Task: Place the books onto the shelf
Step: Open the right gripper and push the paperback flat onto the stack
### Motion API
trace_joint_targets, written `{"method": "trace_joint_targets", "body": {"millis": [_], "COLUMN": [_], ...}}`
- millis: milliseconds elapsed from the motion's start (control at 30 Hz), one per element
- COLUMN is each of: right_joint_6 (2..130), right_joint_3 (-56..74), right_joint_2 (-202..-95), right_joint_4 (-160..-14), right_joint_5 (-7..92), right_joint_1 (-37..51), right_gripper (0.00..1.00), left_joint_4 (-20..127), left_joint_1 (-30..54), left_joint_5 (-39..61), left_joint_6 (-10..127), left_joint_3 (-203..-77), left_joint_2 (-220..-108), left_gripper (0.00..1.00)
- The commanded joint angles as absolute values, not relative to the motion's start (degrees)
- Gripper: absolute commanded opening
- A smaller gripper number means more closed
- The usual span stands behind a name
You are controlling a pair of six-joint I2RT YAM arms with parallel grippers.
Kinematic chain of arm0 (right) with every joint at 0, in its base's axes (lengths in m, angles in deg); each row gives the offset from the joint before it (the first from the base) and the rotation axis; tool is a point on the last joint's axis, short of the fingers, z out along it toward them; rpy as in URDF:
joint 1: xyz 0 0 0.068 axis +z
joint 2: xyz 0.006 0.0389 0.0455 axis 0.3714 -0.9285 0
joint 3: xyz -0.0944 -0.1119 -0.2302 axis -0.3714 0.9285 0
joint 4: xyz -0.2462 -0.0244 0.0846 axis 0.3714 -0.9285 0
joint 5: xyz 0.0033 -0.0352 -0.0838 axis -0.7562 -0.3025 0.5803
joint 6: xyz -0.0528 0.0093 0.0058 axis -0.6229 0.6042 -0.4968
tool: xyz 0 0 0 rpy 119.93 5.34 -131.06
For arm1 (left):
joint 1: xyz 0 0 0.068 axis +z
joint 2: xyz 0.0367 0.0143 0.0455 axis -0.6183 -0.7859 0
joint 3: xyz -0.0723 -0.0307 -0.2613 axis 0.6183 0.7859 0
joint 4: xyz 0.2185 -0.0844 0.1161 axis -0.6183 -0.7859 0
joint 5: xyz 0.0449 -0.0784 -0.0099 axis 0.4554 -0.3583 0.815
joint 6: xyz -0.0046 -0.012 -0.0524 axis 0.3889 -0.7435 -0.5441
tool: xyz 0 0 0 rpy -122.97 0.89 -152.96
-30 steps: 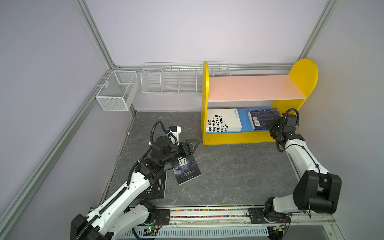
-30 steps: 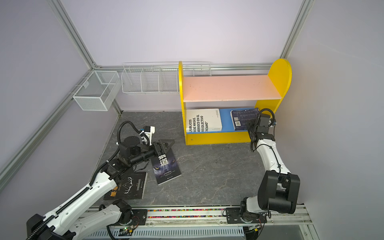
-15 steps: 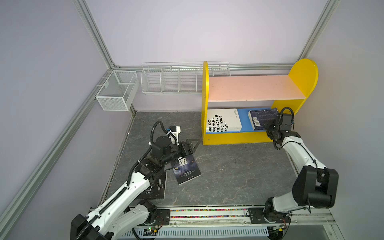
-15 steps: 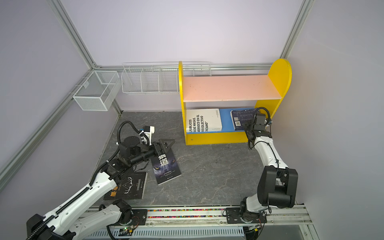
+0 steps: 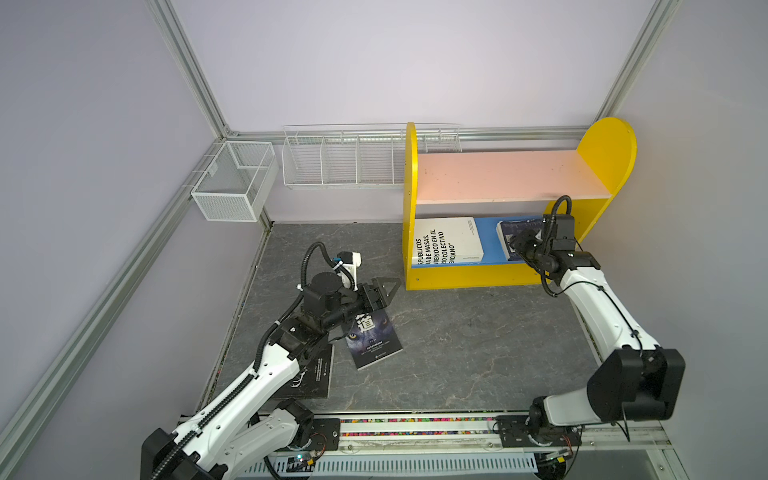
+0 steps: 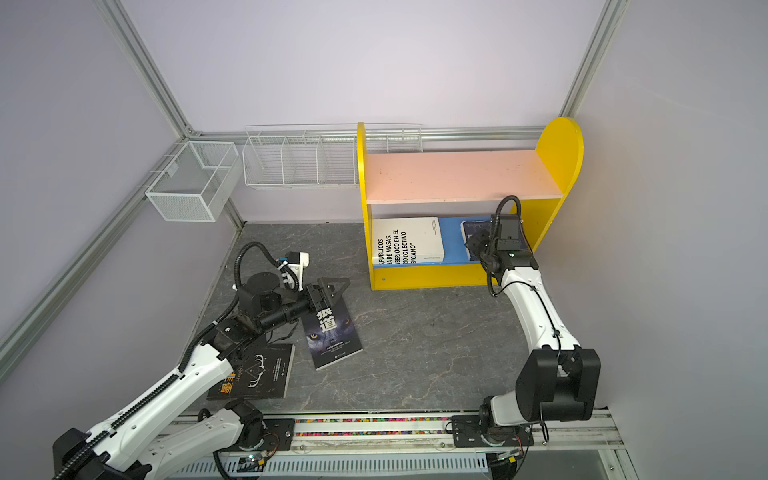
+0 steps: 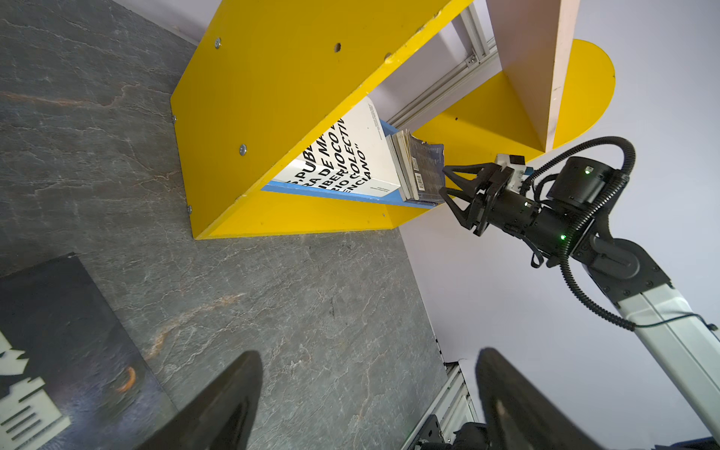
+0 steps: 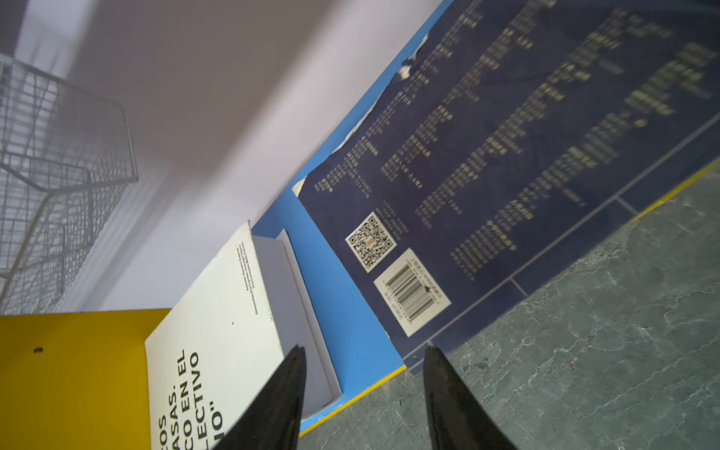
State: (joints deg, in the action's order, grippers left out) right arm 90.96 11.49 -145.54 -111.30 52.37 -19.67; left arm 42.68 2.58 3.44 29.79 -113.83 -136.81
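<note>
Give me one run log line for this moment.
left gripper: open, near dark wolf-cover paperback | right gripper: open, at navy paperback stack on blue lower board | large white paperback: shelved

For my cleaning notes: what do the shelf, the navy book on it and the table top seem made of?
The shelf: probably painted wood board, matte yellow; screw heads and worn edges show. The navy book: paper cover; its torn edge shows white. The table top: grey veined surface, stone or a stone print; I cannot tell.
</note>
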Motion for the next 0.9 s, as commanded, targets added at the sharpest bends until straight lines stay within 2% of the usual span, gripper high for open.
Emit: {"method": "trace_joint_targets", "body": {"millis": [0,300,567,867], "right_joint_6": [87.07,85.98,83.42,81.00], "right_joint_3": [9.31,7.86,5.04,2.46], "right_joint_2": [-147.91,-151.29,-153.30,-156.13], "right_joint_4": [-115.34,-116.93,-120.27,-120.04], "right_joint_5": [49.15,49.91,54.73,55.44], "right_joint_1": [-17.72,-14.91,-14.76,-14.77], "right_gripper": [0.52,0.52,0.52,0.52], "left_joint_4": [42.51,41.85,41.58,40.89], "left_joint_1": [2.73,2.70,2.70,2.77], "left_joint_5": [4.30,5.13,5.78,6.23], "left_joint_6": [29.84,30.00,29.96,30.02], "left_joint_3": [-112.99,-112.67,-112.38,-112.39], "left_joint_2": [-135.43,-134.57,-134.05,-133.39], "left_gripper": [0.86,0.87,0.87,0.87]}}
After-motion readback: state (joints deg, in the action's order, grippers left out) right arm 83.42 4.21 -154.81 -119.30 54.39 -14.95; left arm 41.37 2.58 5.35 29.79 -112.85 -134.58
